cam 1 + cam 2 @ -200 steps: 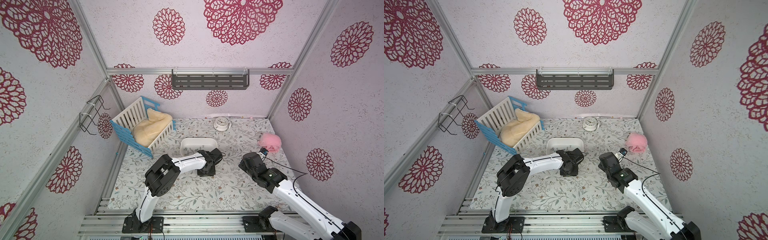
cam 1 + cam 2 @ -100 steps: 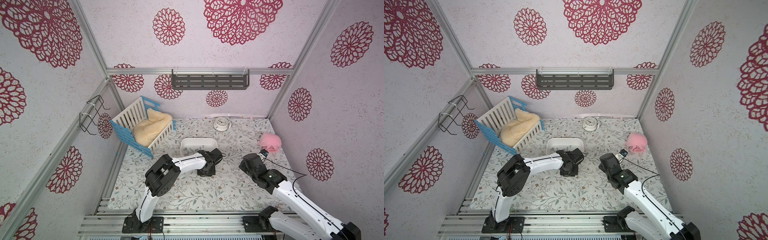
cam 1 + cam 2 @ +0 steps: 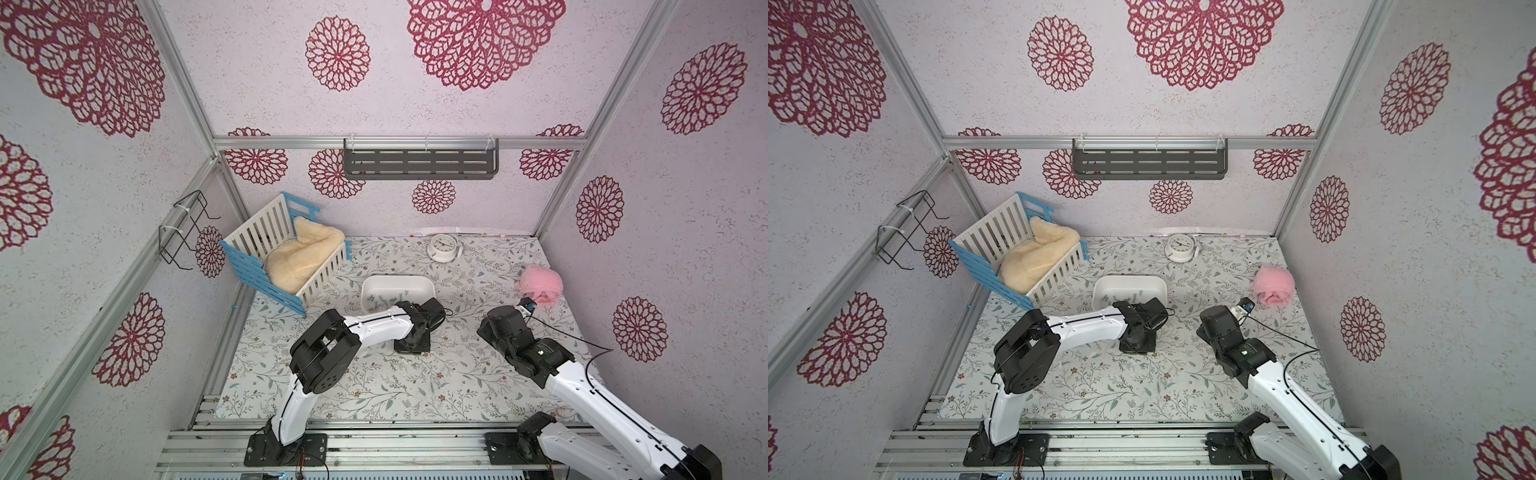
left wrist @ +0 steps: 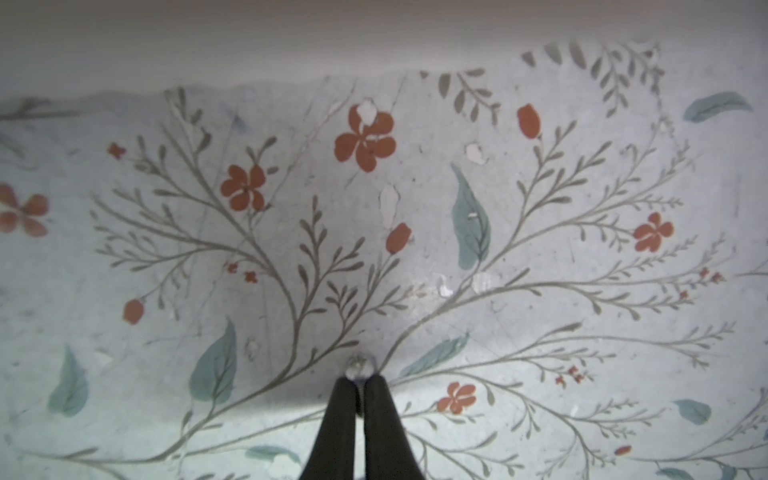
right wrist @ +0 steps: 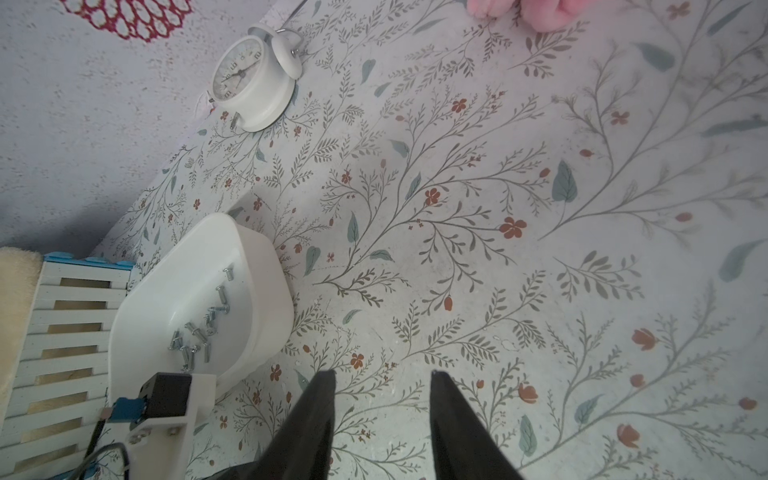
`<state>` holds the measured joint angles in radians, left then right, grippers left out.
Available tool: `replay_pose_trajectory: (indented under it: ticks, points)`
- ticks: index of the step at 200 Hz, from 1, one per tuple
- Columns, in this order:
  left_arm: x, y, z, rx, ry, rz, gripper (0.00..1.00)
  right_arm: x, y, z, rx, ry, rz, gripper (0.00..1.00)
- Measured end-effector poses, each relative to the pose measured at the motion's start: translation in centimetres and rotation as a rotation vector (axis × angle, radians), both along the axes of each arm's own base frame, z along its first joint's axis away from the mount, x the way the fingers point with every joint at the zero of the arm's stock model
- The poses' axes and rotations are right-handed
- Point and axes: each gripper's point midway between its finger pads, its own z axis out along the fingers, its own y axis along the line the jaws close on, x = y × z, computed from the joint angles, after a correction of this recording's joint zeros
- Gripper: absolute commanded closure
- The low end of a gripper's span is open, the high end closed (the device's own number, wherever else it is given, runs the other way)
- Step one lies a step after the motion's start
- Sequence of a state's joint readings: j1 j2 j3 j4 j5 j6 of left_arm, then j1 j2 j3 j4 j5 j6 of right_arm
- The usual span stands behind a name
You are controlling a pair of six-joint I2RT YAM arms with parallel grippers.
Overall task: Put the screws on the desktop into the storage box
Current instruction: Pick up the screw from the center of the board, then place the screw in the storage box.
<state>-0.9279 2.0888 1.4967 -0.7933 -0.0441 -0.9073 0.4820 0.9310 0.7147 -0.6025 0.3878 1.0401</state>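
The left hand (image 4: 360, 379) is pinching shut on a single screw (image 4: 360, 367) down at the counter (image 4: 540, 332), just beside the storage box (image 5: 266, 286). A cluster of screws (image 5: 199, 332) is lying inside that box. The right hand (image 5: 382, 376) is hovering near the box, standing partly open and holding nothing.

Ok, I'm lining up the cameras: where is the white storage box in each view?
A top view: storage box, right of the slatted crate.
A top view: the box, same spot.
Left wrist: not clearly in it.
Right wrist: the box beside the crate, screws inside.
Shared landmark: white alarm clock, absent from left wrist.
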Motion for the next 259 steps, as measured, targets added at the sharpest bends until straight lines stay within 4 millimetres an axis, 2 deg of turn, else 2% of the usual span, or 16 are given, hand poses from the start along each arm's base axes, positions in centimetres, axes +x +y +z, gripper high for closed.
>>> replay_pose_trajectory:
  ticks: [33, 76, 107, 127, 151, 181, 206, 259]
  points:
    - [-0.7, 1.1, 1.8, 0.024, -0.013, -0.028, 0.94, 0.1, 0.2, 0.1, 0.008, -0.003, 0.005, 0.59]
    - [-0.4, 1.8, 8.4, -0.040, -0.117, -0.054, 0.95, 0.3, 0.5, 0.0, 0.022, -0.005, 0.014, 0.59]
    - [0.4, 3.3, 11.4, -0.054, -0.163, -0.046, 0.95, 0.5, 1.0, 0.0, 0.038, -0.005, 0.029, 0.60]
    - [2.1, 5.5, 12.9, -0.050, -0.190, -0.008, 0.95, 0.7, 1.3, 0.1, 0.051, -0.012, 0.037, 0.60]
    - [5.3, 8.8, 15.0, -0.035, -0.236, 0.059, 0.95, 0.9, 1.8, 0.0, 0.066, -0.009, 0.053, 0.61]
    - [9.0, 11.7, 17.4, -0.028, -0.297, 0.114, 0.94, 1.1, 2.3, -0.3, 0.074, 0.002, 0.071, 0.61]
    - [11.3, 13.1, 17.0, -0.010, -0.295, 0.138, 0.94, 1.3, 2.6, -0.2, 0.086, -0.005, 0.082, 0.61]
    - [14.3, 12.8, 10.0, 0.034, -0.149, 0.122, 0.94, 1.3, 2.9, -0.3, 0.091, 0.002, 0.093, 0.61]
